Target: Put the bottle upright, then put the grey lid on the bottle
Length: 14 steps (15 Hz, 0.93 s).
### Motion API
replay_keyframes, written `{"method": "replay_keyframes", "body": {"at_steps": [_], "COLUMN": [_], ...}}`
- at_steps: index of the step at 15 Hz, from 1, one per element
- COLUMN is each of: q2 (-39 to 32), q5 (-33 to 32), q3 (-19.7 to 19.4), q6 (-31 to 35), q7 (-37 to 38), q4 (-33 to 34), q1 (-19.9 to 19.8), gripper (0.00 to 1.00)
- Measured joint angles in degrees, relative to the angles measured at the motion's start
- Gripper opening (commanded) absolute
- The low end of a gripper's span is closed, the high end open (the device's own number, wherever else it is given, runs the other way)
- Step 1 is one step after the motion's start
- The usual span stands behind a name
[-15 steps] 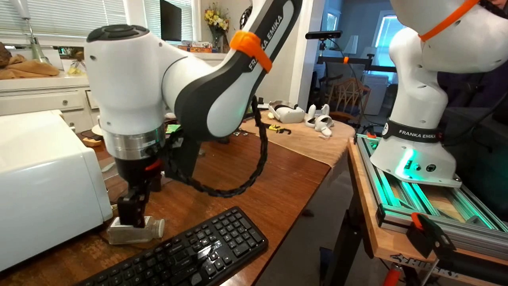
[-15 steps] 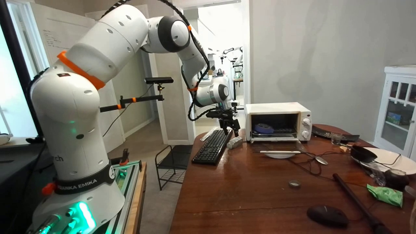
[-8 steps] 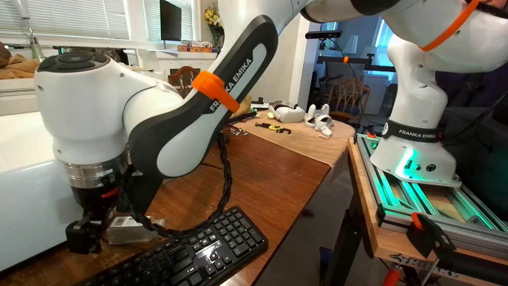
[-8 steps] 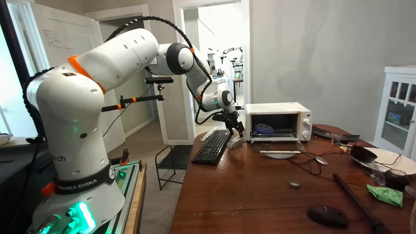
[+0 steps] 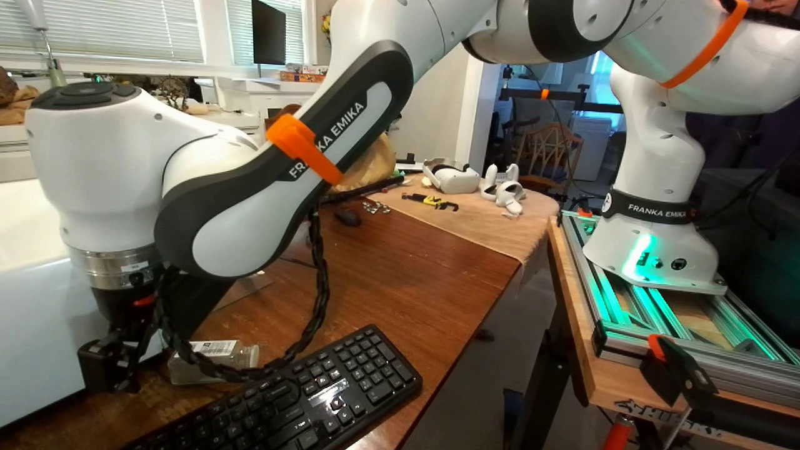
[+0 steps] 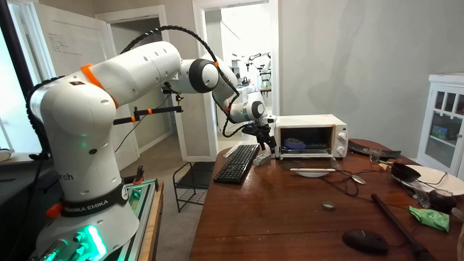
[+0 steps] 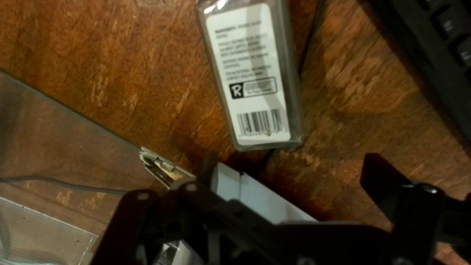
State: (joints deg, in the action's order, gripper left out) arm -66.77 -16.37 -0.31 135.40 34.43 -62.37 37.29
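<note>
The bottle (image 5: 220,355) is see-through with a white label and lies on its side on the table between keyboard and toaster oven. It also shows in an exterior view (image 6: 261,159) and in the wrist view (image 7: 254,77), where its base end points toward the gripper and its neck is cut off by the frame. My gripper (image 7: 290,167) is open and empty, its fingers wide apart, just beyond the bottle's base and apart from it. The gripper is low beside the oven in both exterior views (image 5: 111,382) (image 6: 268,148). The grey lid (image 6: 328,205) lies flat on the table, away from the bottle.
The white toaster oven (image 6: 308,119) stands close beside the gripper; its side shows in the wrist view (image 7: 257,195). A black keyboard (image 5: 306,394) lies beside the bottle. A white-edged plate (image 6: 312,172), a spoon (image 6: 358,178), cables and a mouse (image 6: 365,241) lie on the table.
The gripper has moved from over the bottle to past its base end, toward the toaster oven, and lower. The bottle and the lid have not moved.
</note>
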Motion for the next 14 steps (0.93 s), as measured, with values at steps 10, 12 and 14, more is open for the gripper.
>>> {"method": "replay_keyframes", "body": {"at_steps": [10, 12, 14], "q2": [9.48, 11.8, 13.28], "q5": [0.0, 0.0, 0.0], "q3": [2.45, 2.97, 3.15], "q6": [-0.08, -0.08, -0.06], "q7": [-6.03, -6.77, -6.82], "q4": [-12.12, -15.87, -19.02], "q1": [-3.89, -4.6, -4.83], "gripper": [1.0, 1.0, 1.0]}}
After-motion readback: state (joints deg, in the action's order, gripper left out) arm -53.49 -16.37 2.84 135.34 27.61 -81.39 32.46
